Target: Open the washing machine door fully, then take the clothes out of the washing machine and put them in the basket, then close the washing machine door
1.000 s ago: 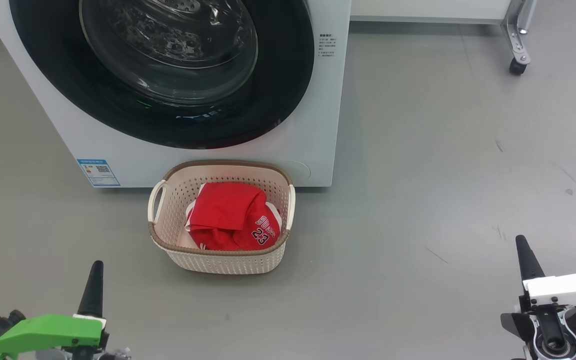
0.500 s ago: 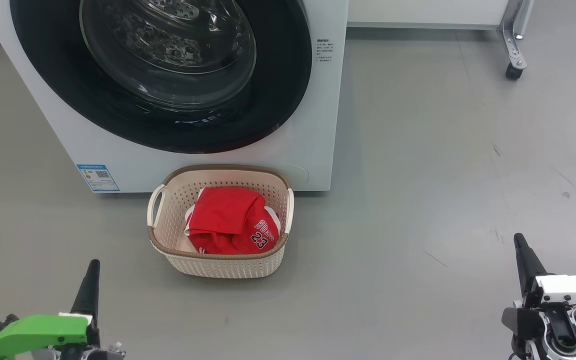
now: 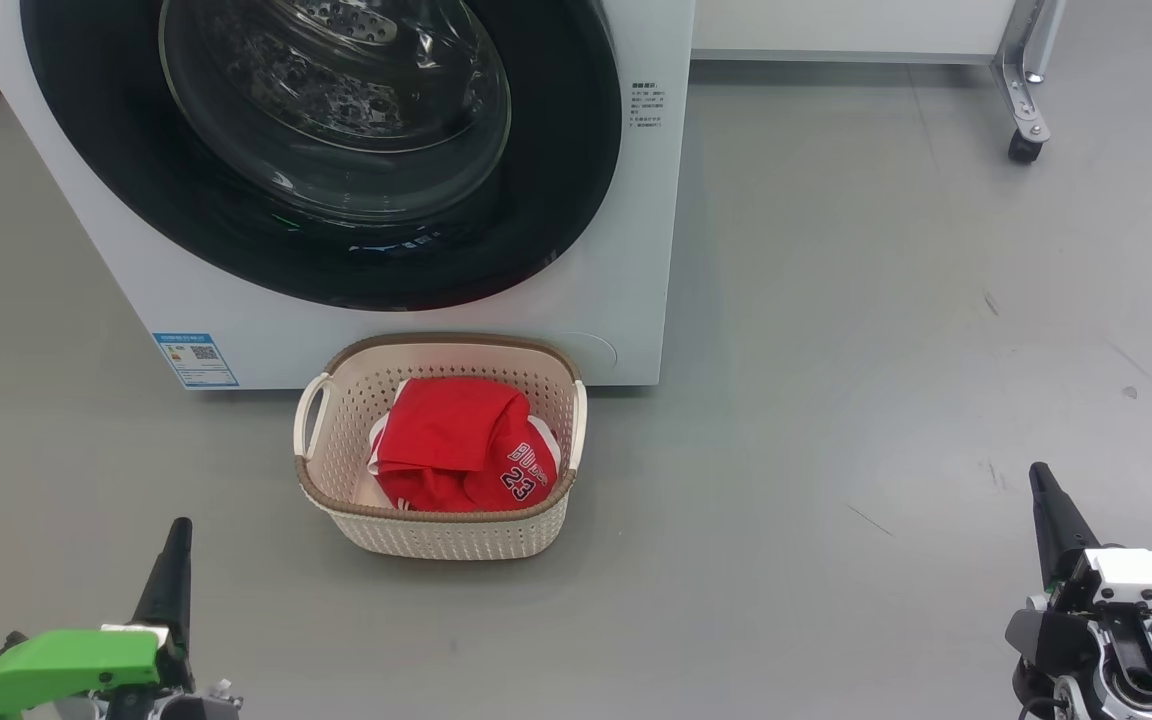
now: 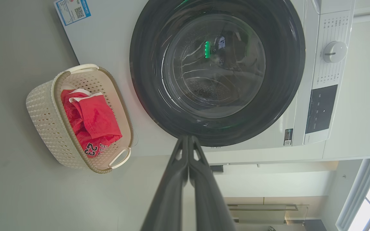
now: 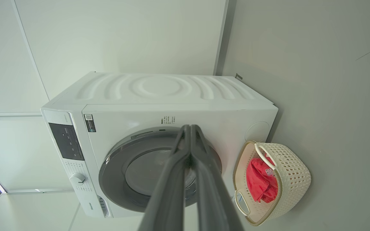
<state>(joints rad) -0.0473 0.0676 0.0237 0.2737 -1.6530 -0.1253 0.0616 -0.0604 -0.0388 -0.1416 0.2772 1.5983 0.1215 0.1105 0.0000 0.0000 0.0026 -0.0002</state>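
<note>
Before the shut door (image 3: pixel 576 180), left gripper (image 3: pixel 176 545) and right gripper (image 3: pixel 1044 495) are hanging empty, fingers together.
Clothes (image 3: pixel 446 430) are lying in basket (image 3: pixel 436 342); both should be keeping clear of it.

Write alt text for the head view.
Red clothes lie in a cream basket before the washing machine, its black-rimmed door closed. The left end effector and right end effector, both shut, sit at the bottom corners.

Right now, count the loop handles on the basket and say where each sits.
2. In the head view, the left handle curves off the left end of the basket, and the right handle sits on its right end. Neither end is hidden.
</note>
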